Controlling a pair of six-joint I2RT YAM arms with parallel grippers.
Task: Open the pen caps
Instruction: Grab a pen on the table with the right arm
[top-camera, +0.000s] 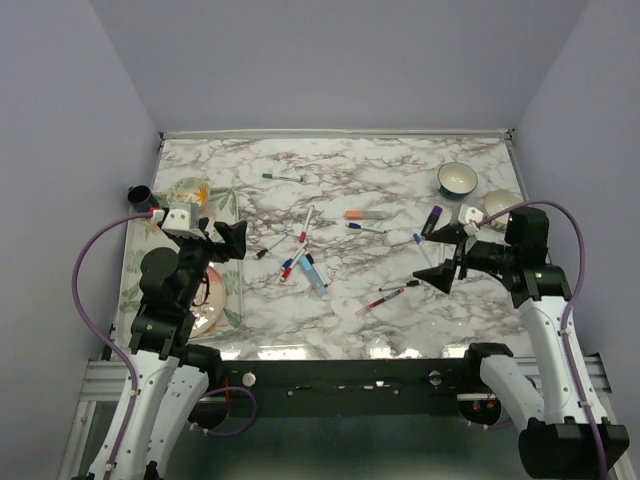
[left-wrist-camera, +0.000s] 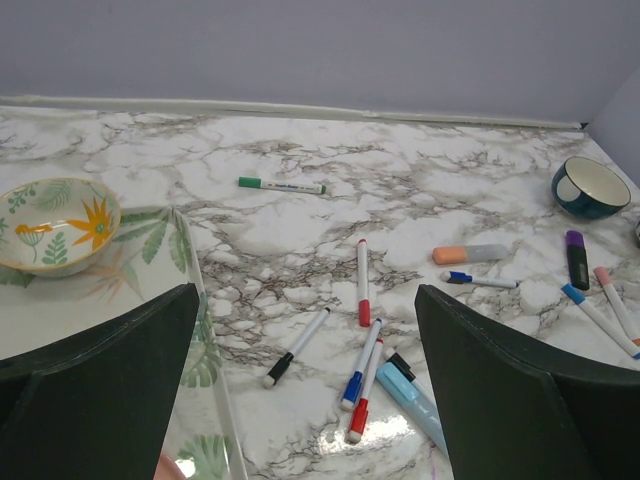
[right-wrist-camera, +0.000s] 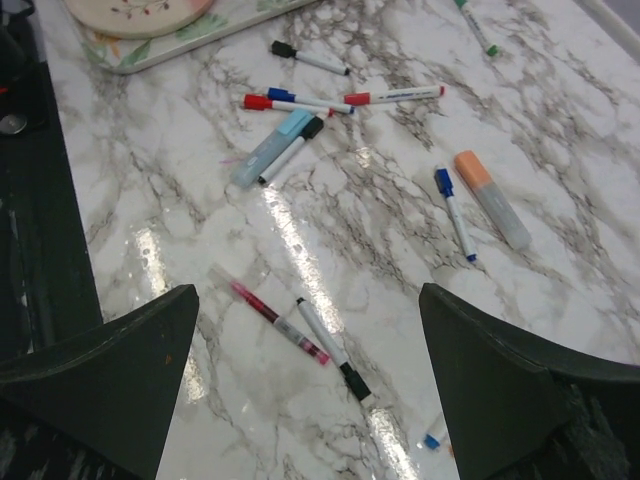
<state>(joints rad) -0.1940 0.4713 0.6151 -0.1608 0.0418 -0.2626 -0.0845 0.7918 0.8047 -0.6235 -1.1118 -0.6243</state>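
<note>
We log: left gripper (top-camera: 225, 243) jaws wide apart, nothing held | right gripper (top-camera: 441, 259) jaws wide apart, nothing held | pen caps (left-wrist-camera: 364, 313) on pens scattered mid-frame across the marble table (top-camera: 400, 170).

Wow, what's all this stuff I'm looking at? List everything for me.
pens: about eleven, slim, scattered mid-table; pen caps red, blue, black, green, pink
highlighters: two, one orange, one light blue, among the pens
purple marker: one, right side
bowls: three; floral at the tray's far end, dark blue and cream far right
cup: one, dark, far left
tray: one, leaf-patterned, left side
plate: one, pinkish, on the tray
table: one, white marble, under everything
left gripper, right gripper: two, black, both open and empty above the table
</note>
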